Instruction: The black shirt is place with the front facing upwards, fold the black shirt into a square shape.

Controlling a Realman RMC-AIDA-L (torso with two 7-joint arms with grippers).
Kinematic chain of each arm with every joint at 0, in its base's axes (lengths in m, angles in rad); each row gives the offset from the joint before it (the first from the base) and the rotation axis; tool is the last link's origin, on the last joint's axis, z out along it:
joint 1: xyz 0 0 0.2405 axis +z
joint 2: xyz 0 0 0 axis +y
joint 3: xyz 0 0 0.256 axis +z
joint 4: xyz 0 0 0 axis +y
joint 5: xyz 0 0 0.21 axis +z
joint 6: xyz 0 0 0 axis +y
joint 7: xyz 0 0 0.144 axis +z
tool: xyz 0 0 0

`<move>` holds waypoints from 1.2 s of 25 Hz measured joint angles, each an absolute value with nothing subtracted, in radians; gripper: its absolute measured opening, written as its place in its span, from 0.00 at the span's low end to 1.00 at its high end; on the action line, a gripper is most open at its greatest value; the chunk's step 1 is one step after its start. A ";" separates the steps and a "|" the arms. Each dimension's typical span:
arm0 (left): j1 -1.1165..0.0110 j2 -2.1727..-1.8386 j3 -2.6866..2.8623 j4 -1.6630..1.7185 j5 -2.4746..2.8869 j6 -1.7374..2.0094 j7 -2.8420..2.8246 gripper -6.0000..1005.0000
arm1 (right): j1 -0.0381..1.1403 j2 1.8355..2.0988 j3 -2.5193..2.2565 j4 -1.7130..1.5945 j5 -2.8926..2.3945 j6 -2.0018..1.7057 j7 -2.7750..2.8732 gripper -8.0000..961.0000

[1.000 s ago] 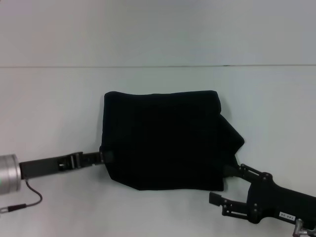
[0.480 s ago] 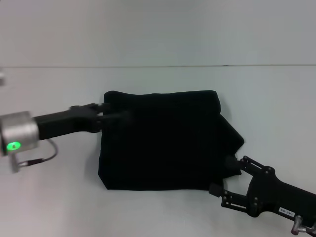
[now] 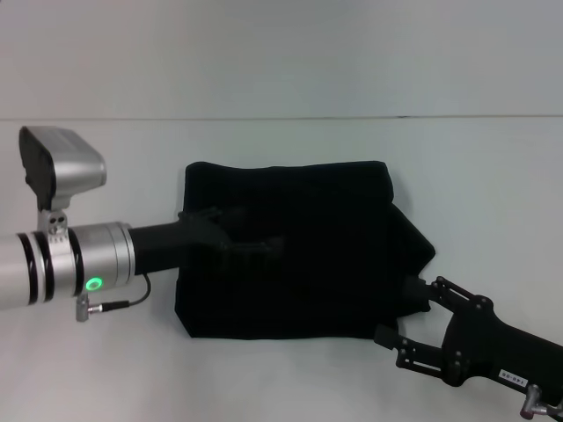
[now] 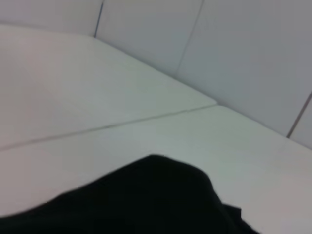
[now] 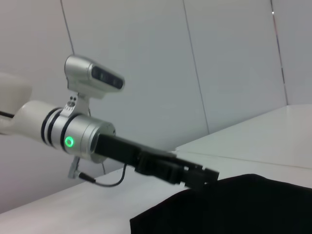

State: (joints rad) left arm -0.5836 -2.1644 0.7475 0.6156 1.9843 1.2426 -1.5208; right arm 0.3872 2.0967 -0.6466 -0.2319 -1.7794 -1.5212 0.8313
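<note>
The left gripper (image 3: 268,247) reaches over the folded plain black fabric shirt (image 3: 325,264) at the centre of the white table (image 3: 106,158); dark on dark, its jaws are open. At five o'clock, the right gripper (image 3: 398,315) spreads apart at the shirt's corner.

Folded as it lies, the black shirt (image 3: 299,251) hides its front print. The left gripper (image 3: 264,246) melts into that dark cloth, but its jaws are open. The right arm runs off the lower corner.

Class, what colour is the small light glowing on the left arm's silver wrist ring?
Green; the light shows best in the head view.
</note>
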 joint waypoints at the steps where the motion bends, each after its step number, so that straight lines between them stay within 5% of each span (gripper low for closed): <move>1: -0.581 -2.164 0.748 0.607 1.985 1.233 -1.518 0.93 | 0.387 2.097 -0.647 -0.232 -1.779 -1.521 0.831 0.97; 30: -0.516 -2.163 0.809 0.537 1.963 1.306 -1.446 0.93 | 0.387 2.094 -0.626 -0.231 -1.779 -1.517 0.832 0.97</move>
